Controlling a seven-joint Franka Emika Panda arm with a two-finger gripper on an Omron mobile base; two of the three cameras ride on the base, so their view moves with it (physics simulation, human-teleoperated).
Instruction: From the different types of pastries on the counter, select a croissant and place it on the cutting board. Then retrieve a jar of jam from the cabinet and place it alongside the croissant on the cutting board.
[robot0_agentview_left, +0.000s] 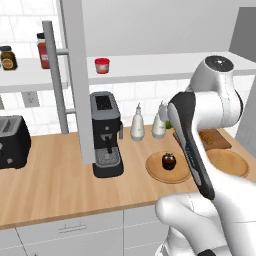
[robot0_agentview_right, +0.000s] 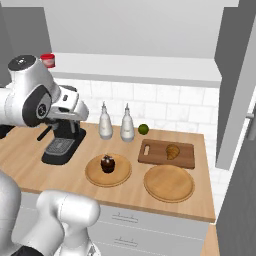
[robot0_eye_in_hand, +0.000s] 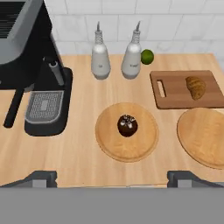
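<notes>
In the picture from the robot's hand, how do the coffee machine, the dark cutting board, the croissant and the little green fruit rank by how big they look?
Largest to smallest in the hand view:
1. Black and grey coffee machine, though it sits nearest the camera.
2. Dark brown rectangular wooden cutting board.
3. Golden-tan croissant lying on that board.
4. Small round green fruit, clearly smaller than the croissant.

On the counter (robot0_eye_in_hand: 83, 153): one croissant (robot0_eye_in_hand: 196, 87), one dark round pastry (robot0_eye_in_hand: 127, 125), one cutting board (robot0_eye_in_hand: 175, 98), two round wooden plates (robot0_eye_in_hand: 111, 144), two white bottles (robot0_eye_in_hand: 100, 59), one lime (robot0_eye_in_hand: 147, 56), one coffee machine (robot0_eye_in_hand: 26, 65), one toaster (robot0_agentview_left: 14, 141); upper-left shelf: one red jam jar (robot0_agentview_left: 102, 65), one red bottle (robot0_agentview_left: 43, 50), one dark jar (robot0_agentview_left: 7, 58).
</notes>
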